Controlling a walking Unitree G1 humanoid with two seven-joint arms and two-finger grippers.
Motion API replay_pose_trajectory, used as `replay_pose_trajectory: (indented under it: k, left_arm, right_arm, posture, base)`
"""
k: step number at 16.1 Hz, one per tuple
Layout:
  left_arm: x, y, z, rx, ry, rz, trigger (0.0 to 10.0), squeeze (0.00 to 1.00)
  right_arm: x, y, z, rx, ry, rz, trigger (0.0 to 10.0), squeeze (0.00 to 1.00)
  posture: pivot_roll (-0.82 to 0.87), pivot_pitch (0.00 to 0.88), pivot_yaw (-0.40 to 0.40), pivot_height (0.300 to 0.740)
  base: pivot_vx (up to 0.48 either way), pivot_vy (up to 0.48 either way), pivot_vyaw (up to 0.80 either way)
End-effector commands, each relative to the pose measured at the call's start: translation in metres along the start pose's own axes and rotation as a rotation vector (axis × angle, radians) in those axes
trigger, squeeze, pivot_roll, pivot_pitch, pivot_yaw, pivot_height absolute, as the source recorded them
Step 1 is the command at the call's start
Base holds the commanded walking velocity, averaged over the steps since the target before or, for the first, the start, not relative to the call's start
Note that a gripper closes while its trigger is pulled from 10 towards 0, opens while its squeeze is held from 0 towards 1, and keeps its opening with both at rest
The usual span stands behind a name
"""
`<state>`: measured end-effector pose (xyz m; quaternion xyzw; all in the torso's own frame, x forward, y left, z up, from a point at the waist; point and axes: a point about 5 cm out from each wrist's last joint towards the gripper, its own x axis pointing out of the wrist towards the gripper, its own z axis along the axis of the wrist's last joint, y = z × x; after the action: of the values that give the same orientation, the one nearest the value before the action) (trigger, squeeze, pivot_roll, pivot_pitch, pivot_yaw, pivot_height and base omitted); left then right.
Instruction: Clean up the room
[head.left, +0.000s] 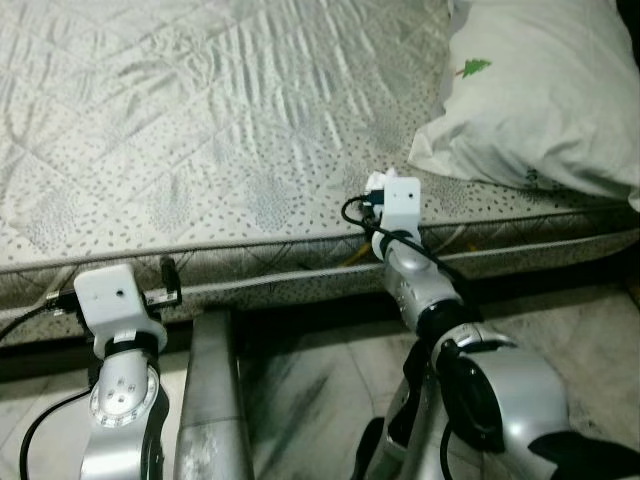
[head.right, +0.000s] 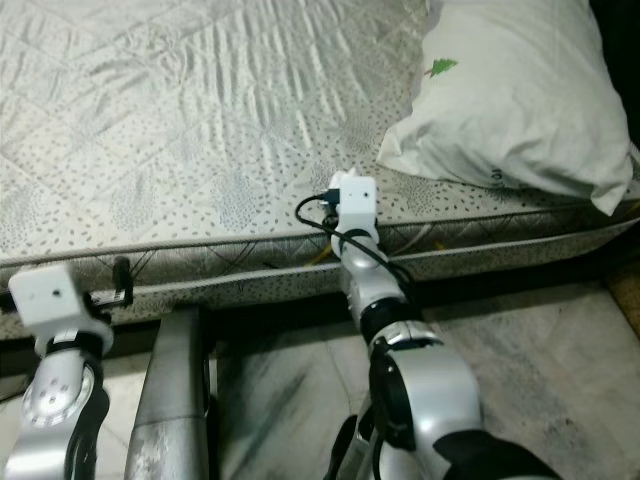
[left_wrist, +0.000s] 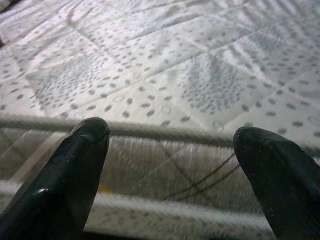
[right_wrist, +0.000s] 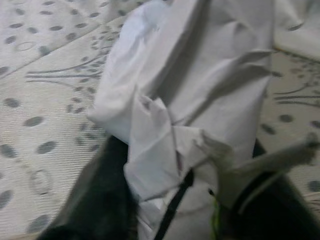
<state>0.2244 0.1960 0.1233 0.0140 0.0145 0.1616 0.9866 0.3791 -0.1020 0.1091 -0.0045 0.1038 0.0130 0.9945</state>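
Observation:
A crumpled white paper (right_wrist: 190, 90) sits between the black fingers of my right gripper (right_wrist: 180, 200), which is shut on it. That gripper (head.left: 378, 188) reaches over the near edge of the grey dotted mattress (head.left: 200, 130), just left of a white pillow (head.left: 540, 90) with a small green tree print. My left gripper (left_wrist: 170, 165) is open with nothing between its fingers. It points at the mattress's side seam, low at the left (head.left: 168, 280).
A grey metal post (head.left: 210, 400) stands on the marble floor (head.left: 320, 390) between my arms, close to the bed side. The pillow overhangs the mattress corner at the right. The bed's side runs across the whole view in front of me.

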Motion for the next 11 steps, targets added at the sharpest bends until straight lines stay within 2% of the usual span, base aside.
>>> replay_pose_trajectory:
  k: [1, 7, 9, 11]
  left_arm:
    - [0.001, 0.001, -0.005, 0.005, 0.015, 0.005, 10.0, 0.00]
    - [0.022, -0.013, -0.008, -0.017, -0.018, -0.040, 10.0, 0.00]
    - [0.029, -0.020, -0.008, -0.023, -0.025, -0.062, 10.0, 0.00]
    - [0.036, -0.032, -0.013, -0.022, -0.021, -0.118, 10.0, 0.00]
  right_arm:
    - [0.001, -0.007, -0.001, 0.001, 0.011, -0.022, 0.0, 0.00]
    - [0.000, -0.012, 0.002, -0.008, -0.042, 0.032, 0.0, 0.00]
    - [-0.001, -0.011, 0.003, -0.008, -0.072, 0.082, 0.0, 0.00]
    - [-0.009, -0.017, -0.006, -0.007, -0.112, 0.139, 0.0, 0.00]
  posture:
    - [0.27, 0.107, -0.102, 0.471]
    - [0.21, 0.005, -0.077, 0.471]
    - [0.18, 0.000, -0.065, 0.471]
    - [0.14, 0.000, -0.045, 0.471]
  base:
    - [0.000, 0.000, 0.00]
    - [0.000, 0.000, 0.00]
    - [0.000, 0.000, 0.00]
    - [0.000, 0.000, 0.00]
